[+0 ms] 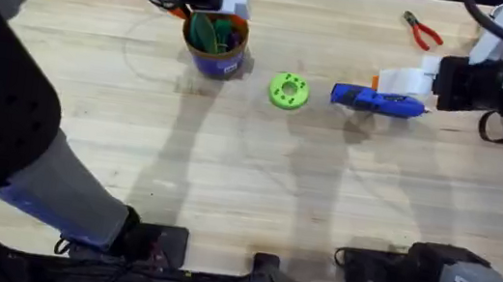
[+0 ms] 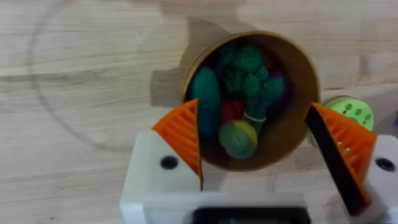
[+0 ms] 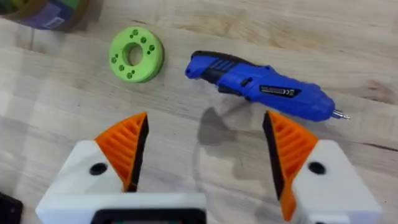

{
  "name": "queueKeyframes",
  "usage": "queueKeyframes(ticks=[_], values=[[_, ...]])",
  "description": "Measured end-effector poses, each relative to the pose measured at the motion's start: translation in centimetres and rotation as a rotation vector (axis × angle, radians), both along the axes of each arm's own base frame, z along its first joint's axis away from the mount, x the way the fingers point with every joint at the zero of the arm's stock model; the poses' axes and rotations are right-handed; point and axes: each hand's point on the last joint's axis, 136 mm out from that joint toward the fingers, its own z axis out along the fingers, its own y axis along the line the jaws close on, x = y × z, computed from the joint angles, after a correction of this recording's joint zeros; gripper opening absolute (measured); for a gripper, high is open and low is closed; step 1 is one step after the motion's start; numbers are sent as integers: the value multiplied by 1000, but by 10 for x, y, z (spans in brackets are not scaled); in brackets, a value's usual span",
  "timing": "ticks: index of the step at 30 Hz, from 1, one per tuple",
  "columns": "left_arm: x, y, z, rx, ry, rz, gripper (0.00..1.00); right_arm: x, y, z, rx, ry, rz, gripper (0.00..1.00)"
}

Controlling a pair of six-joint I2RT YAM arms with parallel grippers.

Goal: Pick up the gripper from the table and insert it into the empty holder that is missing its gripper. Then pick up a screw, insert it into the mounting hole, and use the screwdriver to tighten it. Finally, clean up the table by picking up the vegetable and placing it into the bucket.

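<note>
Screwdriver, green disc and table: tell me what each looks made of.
The screwdriver looks like glossy blue moulded plastic with black ribbed grip panels and a thin metal tip. The green disc seems matte plastic, possibly 3D-printed: uniform bright colour, clean round holes. The table appears to be pale wood with a smooth finish, judging by its visible grain and plank seams.

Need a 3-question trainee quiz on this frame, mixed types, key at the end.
1. True or false: the screwdriver is held by the right gripper.
2. What lies between the bucket and the screwdriver on the table? A) red pliers B) green disc C) white bowl
3. Fill in: the left gripper hangs open above the ____.

Key:
1. False; it lies on the table, right gripper open above it.
2. B, the green disc.
3. Bucket, with toy vegetables inside.
</note>
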Motion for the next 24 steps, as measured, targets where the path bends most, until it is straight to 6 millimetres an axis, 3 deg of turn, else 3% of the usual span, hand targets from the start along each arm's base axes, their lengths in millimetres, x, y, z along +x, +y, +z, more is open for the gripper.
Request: queueKeyframes(ticks=[3, 7, 14, 17, 24], values=[[-3, 0, 10, -2, -16, -1, 985, 0, 1, 0, 4, 0, 2, 993], [-19, 0, 40, -4, -60, -15, 987, 0, 1, 0, 7, 0, 3, 994], [-77, -3, 99, 48, -157, -64, 985, -1, 1, 0, 8, 7, 3, 994], [-107, 0, 96, 49, -164, -63, 985, -2, 1, -1, 9, 7, 3, 993], [-181, 9, 55, 45, -124, -52, 985, -3, 2, -1, 12, 13, 3, 993]])
